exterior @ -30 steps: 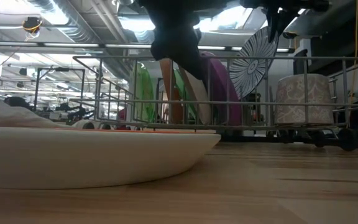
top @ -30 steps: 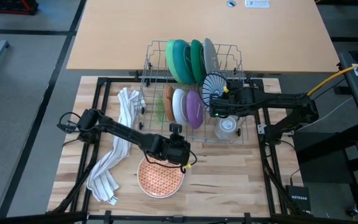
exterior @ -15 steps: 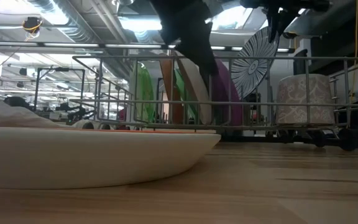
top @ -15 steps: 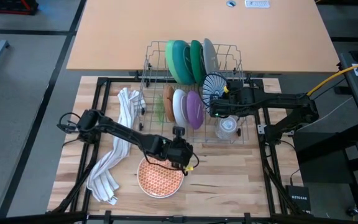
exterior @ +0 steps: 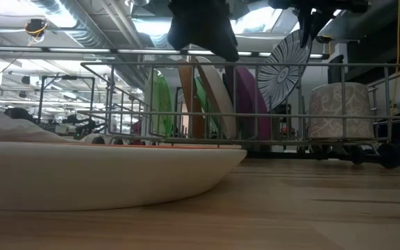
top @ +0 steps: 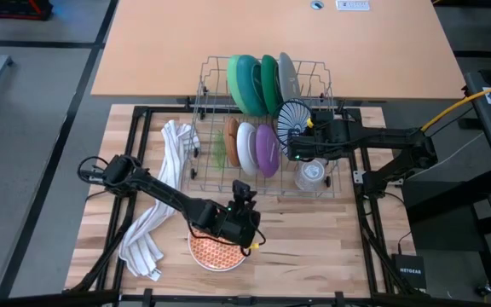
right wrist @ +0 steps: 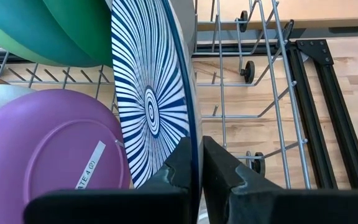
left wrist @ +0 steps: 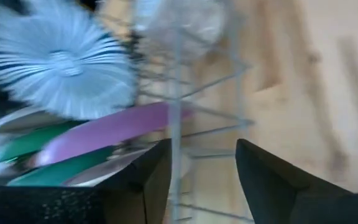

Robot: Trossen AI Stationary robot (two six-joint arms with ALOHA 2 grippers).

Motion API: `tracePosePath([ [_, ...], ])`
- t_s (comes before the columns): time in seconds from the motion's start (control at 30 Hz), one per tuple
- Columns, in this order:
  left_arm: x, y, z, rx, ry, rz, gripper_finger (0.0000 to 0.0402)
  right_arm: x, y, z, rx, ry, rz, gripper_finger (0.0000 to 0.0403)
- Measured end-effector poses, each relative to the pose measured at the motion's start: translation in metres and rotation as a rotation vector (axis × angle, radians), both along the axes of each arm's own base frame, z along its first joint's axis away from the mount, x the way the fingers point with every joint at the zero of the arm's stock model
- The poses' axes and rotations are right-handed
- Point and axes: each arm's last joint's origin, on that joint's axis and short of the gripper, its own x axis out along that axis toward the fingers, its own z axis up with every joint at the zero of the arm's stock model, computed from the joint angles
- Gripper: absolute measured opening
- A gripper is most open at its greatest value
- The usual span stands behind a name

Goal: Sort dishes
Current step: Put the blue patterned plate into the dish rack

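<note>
An orange patterned plate (top: 216, 251) lies flat on the wooden table near its front edge; its pale underside (exterior: 103, 173) fills the low view. My left gripper (top: 242, 193) hovers over its far rim, open, with nothing between the fingers (left wrist: 138, 183). The wire rack (top: 205, 128) holds the other dishes on edge: light green, teal and grey at the back, orange, white and purple (top: 265, 149) in front. My right gripper (top: 295, 141) is shut on the blue-and-white striped plate (right wrist: 151, 93) over the rack's right half. My right gripper pinches the striped plate's rim (right wrist: 194, 146) between its two fingers, one on each face. In the low view it comes down onto the plate's upper edge (exterior: 298, 38), reaching in from the table's right. The plate stands upright beside the purple plate; its lower edge is hidden.
A white striped towel (top: 162, 200) lies crumpled left of the rack and the patterned plate. A clear glass cup (top: 311, 173) stands upside down in the rack's near right corner. Black frame rails (top: 361, 213) border the wooden table.
My left gripper has drawn back toward the table's near edge, over the orange patterned plate, and has risen. The plate lies where it was. My right gripper and the striped plate have kept still.
</note>
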Motion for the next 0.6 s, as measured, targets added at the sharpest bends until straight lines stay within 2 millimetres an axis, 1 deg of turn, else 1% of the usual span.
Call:
tracePosePath([
  [0.13,0.001,0.006,0.001,0.056,0.000,0.032,0.0168,0.000,0.000,0.000,0.003,0.000,0.000,0.0016],
  [0.23,0.005,0.018,0.000,0.034,0.011,0.055,0.0159,0.000,0.000,0.000,0.009,0.000,0.001,0.0016],
  [0.37,0.011,0.040,-0.001,-0.040,0.006,0.094,0.0139,0.000,0.000,0.000,0.011,-0.001,0.001,0.0016],
  [0.53,0.019,0.059,-0.004,-0.215,0.039,0.050,0.0108,0.000,0.000,0.000,0.015,0.000,0.001,0.0016],
  [0.6,0.021,0.065,-0.004,-0.255,0.032,0.054,0.0093,0.000,0.000,0.000,0.017,-0.001,0.001,0.0016],
])
